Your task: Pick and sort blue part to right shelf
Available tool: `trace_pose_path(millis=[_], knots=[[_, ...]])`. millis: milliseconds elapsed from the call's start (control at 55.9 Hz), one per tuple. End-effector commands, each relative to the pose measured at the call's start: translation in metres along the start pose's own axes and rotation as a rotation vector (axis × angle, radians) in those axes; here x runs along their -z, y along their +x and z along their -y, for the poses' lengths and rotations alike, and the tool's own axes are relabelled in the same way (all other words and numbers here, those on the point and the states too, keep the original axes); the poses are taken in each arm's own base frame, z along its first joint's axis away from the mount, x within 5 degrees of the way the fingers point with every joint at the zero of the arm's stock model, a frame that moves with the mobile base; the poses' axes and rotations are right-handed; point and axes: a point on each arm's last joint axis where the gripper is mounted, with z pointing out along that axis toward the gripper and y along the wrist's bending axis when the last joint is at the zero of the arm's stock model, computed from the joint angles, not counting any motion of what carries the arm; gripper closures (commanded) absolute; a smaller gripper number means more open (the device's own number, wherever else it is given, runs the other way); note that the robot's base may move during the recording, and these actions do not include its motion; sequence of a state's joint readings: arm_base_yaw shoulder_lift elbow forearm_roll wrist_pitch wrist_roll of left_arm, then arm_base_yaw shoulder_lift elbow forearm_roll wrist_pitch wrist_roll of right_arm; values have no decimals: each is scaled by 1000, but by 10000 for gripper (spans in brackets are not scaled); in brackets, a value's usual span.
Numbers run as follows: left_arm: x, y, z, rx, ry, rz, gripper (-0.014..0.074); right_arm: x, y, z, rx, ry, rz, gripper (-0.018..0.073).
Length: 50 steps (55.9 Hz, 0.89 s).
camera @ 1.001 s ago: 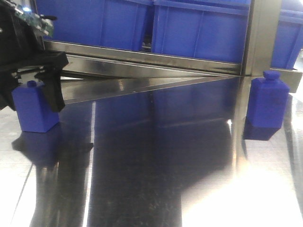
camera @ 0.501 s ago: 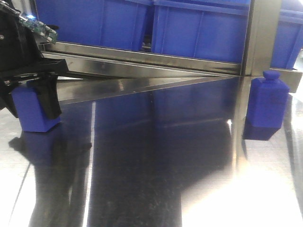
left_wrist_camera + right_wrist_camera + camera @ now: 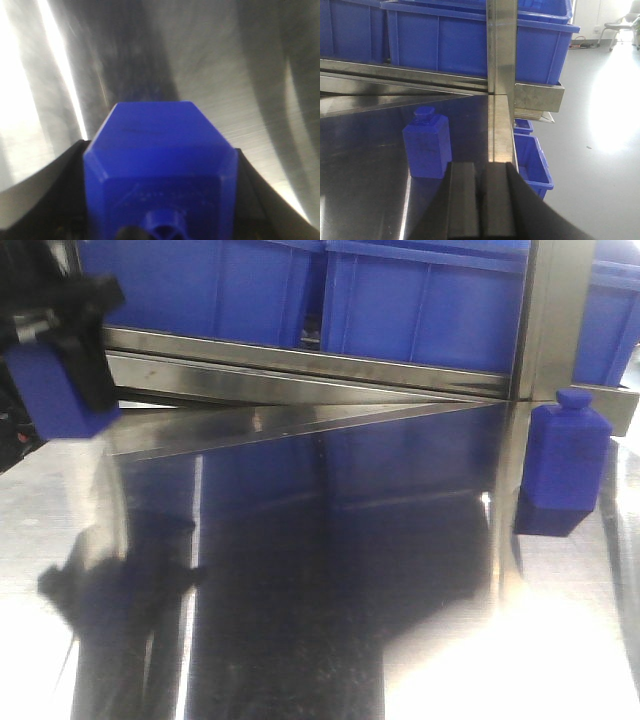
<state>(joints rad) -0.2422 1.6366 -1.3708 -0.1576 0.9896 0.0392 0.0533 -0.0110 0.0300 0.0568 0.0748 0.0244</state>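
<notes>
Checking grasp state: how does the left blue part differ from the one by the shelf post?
The left blue part is clamped in the left end effector, clear of the steel table; the right blue part stands free on it. The left one's cap is hidden in the front view; the right one's shows. Both are blue bottle-shaped blocks.

I see my right gripper (image 3: 480,167), jaws pressed together. A blue part (image 3: 426,145) stands upright on the steel table (image 3: 365,175) beyond.
</notes>
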Motion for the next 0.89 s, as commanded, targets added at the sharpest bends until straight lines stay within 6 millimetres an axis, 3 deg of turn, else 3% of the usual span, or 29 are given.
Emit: trace_pose_path(millis=[0,286,429,644,876], knots=[[49,1,8,-23,8,184,220,2,-13,-1,2,-5,129,522],[97,58,6,-60,-40,416,220,4,-23,-1,-23,-7,208,522],[112,92,5,-64,-40,553,220,8,-40,-3,-23,-13,196,521],[124,134,4,-70,-41,710,220,8,-80,-8,-19,-20,50,521],[128,169,1,-79,-45,830,220,-14,-141,-14,-17,-20,-94,511]])
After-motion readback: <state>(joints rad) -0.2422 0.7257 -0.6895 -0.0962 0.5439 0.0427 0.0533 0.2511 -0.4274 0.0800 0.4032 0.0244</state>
